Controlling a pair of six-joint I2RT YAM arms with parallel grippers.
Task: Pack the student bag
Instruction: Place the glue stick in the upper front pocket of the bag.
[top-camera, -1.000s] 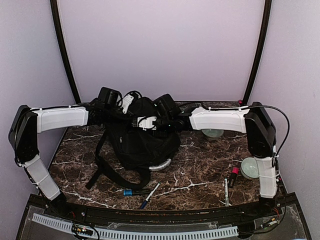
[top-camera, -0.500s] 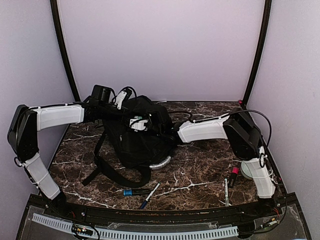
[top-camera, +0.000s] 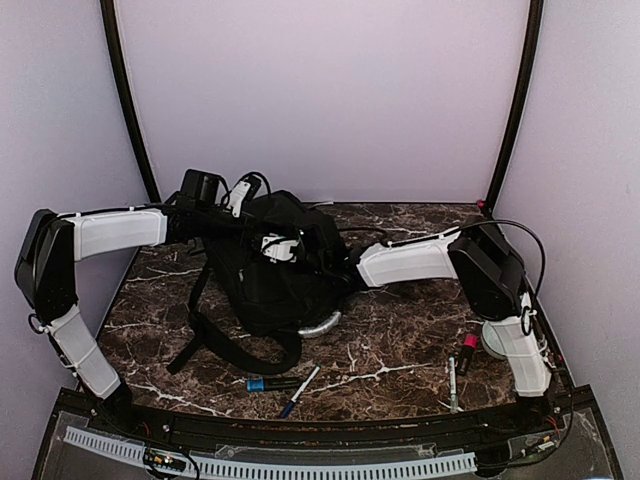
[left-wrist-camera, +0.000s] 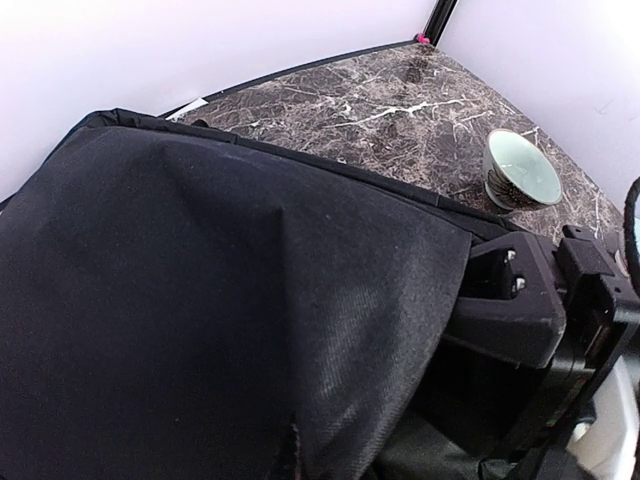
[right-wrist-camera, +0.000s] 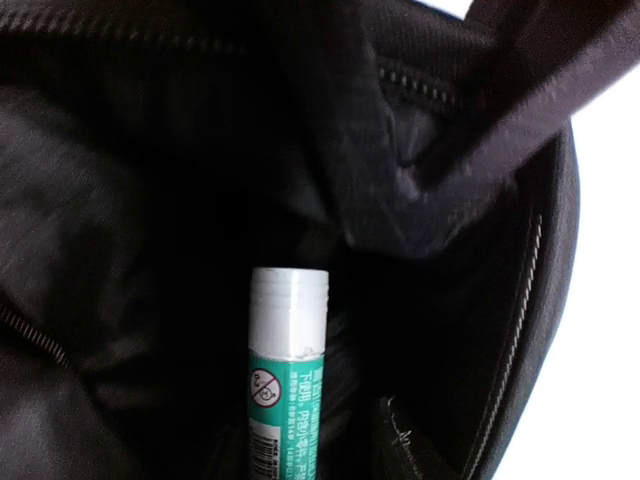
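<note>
Dark marble table (top-camera: 420, 345), lilac walls. Your big black fabric backpack (top-camera: 285, 290) sits heaped at the back middle, straps trailing toward you. The left gripper (top-camera: 268, 243) is at its top edge with the fingers buried under fabric, so can't tell their gap. The right gripper (top-camera: 335, 262) is down inside the bag, fingers unseen too. A green-and-white glue stick (right-wrist-camera: 287, 370) pokes up in front of its camera.

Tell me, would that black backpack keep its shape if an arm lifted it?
Probably not: the backpack looks like soft, creased fabric, so it would likely sag. Its loose straps lie across the table and would probably trail.
</note>
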